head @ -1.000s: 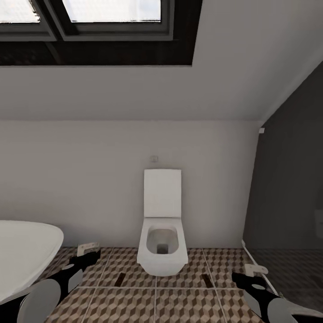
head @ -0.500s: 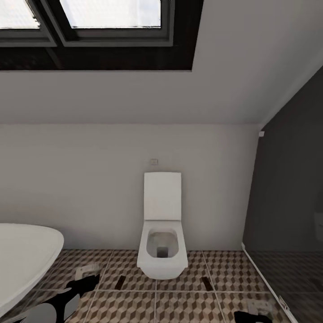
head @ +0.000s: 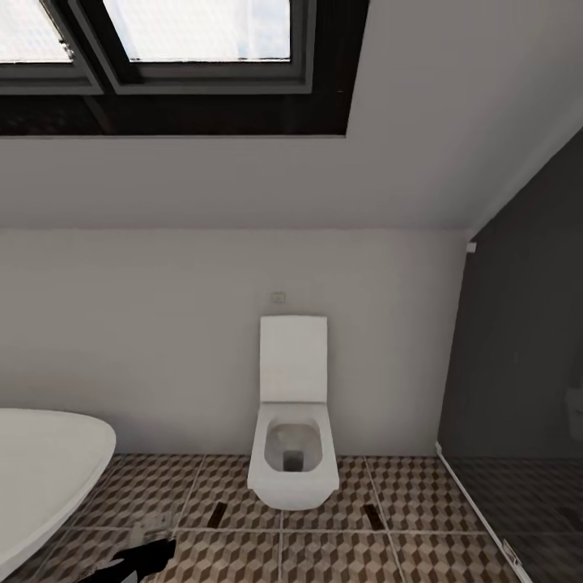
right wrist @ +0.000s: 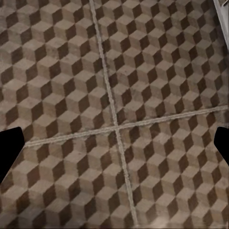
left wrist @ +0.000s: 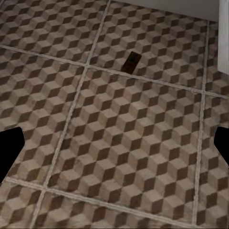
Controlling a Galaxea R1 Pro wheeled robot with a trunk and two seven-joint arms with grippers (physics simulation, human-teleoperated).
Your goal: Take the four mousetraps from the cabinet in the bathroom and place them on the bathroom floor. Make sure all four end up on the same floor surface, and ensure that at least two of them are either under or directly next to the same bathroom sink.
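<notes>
Head view was taken up by one white toilet (head: 292, 437) set against the pale wall, its lid raised, with one small plate (head: 278, 297) on the wall above it. One curved white bathtub (head: 40, 461) was seen at the left edge, and a dark-framed skylight (head: 186, 48) of two panes overhead; a dark glass partition (head: 518, 372) closed off the right side. The bathroom floor (head: 405, 494) was laid in large cube-patterned tiles with pale grout, and two small dark rectangular marks (head: 216, 513) were counted on it, one to each side of the toilet's base — what they were could not be told. One black arm end, the left gripper (head: 142, 557), was seen low at the left above the tiles. In the left wrist view two black fingertips (left wrist: 9, 150) stood at opposite edges, spread wide with nothing between them, and one dark mark (left wrist: 130, 61) lay on the tiles beyond. In the right wrist view the right gripper (right wrist: 114, 148) was likewise spread wide over bare tiles — two fingertips (right wrist: 9, 150), nothing held.
</notes>
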